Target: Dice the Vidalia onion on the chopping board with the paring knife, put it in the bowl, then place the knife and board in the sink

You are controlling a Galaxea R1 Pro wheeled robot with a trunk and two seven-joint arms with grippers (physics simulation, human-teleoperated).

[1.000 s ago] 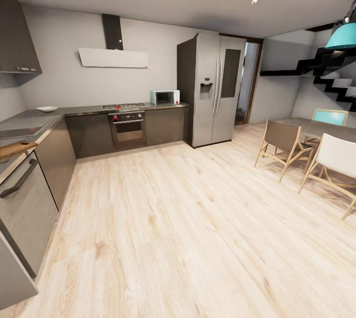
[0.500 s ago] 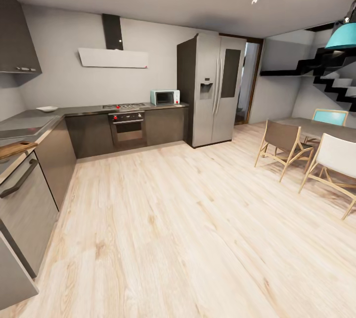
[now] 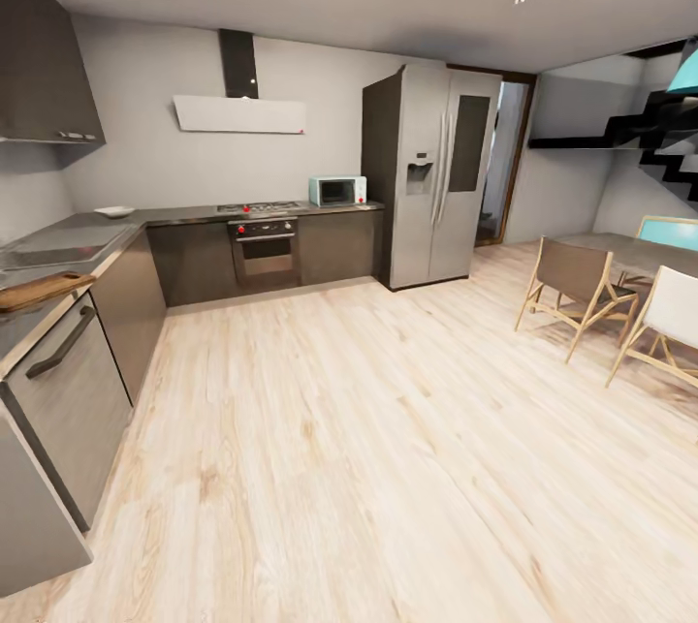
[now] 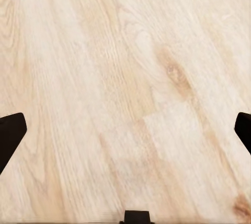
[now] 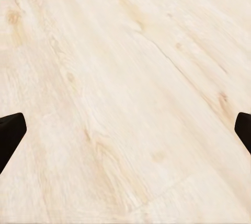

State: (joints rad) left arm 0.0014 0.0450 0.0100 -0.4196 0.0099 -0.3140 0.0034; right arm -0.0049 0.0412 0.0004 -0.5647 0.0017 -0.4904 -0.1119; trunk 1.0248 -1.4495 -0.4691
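While both my grippers hang wide open over bare floor, the board sits far off on the countertop.

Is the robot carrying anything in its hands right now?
No. The left gripper and the right gripper are both wide open, with just the wooden floor between their fingers.

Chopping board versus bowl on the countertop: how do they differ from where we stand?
The chopping board is brown wood, flat and long; the bowl is white with flaring sides. The chopping board lies near the camera, at the countertop's front edge; the bowl sits farther back, towards the corner. Both rest on the same grey countertop.
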